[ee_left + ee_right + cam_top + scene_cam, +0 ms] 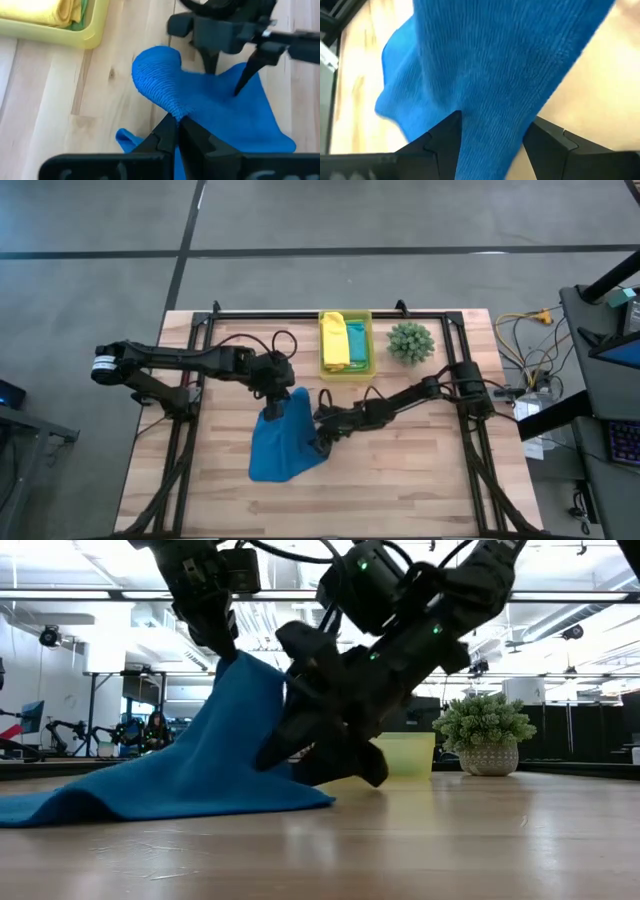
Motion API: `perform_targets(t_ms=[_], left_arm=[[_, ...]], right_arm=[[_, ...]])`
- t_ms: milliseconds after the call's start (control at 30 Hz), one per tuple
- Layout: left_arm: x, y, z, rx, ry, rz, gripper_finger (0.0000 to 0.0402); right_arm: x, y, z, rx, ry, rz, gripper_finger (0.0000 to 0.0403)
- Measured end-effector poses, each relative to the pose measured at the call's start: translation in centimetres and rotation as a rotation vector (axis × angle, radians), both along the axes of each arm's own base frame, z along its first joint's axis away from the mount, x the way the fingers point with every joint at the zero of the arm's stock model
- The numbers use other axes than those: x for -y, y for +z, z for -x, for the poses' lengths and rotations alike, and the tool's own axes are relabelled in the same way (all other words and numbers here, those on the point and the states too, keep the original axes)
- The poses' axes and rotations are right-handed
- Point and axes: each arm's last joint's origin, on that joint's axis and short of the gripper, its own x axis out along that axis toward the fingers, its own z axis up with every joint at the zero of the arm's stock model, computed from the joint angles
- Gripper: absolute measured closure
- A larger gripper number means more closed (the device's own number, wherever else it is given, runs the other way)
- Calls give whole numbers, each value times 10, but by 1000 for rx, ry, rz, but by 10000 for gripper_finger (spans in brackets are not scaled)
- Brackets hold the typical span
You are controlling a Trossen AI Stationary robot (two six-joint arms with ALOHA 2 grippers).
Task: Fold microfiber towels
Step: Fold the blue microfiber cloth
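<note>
From above, the blue towel (283, 442) is seen mid-table, one corner lifted by the left gripper (272, 402), clamped shut on the cloth; rest of the towel lies spread toward the near edge. The lift looks meant to free an edge so it can be carried over for a fold. The right gripper (322, 435) is set at the towel's right edge, fingers partly open around hanging cloth, not yet closed on it. The bin (369, 340) sits at the far edge, holding the yellow towel (333, 340) and the teal towel (356, 343), with a strip of green showing between them. The plant (410, 341) stands just beside the bin, well apart from the work.

At table level, the towel (190, 770) is seen tented from the left gripper (225, 645) down to the wood, the far end flat. The right gripper (335, 755) is pressed in low at the raised side. Bin (408, 753) and plant (485, 733) are behind; neither blocks the fold path.

Past the left wrist, the pinched ridge of cloth (165, 82) is held between closed fingers (167, 137); the right gripper (227, 65) is poised over the towel. The bin corner (92, 35) is near.

Past the right wrist, cloth (490, 75) hangs between open fingers (445, 137). The main risk is judged to be the two arms crowding each other.
</note>
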Motion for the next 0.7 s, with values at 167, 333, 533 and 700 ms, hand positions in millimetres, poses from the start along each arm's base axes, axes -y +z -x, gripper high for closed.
perform_targets(t_ms=[167,333,533,700], left_arm=[[0,-1,1,-10,-2,-1,402],[0,-1,1,-9,-3,-4,401],[0,-1,1,-8,-15,-16,401],[0,-1,1,-9,-10,-25,401]], right_arm=[[-14,4,8,-80,-24,-52,211],[-34,7,13,-145,-50,-50,216],[-44,8,17,-167,-65,-8,297],[-43,9,18,-191,-80,-9,384]])
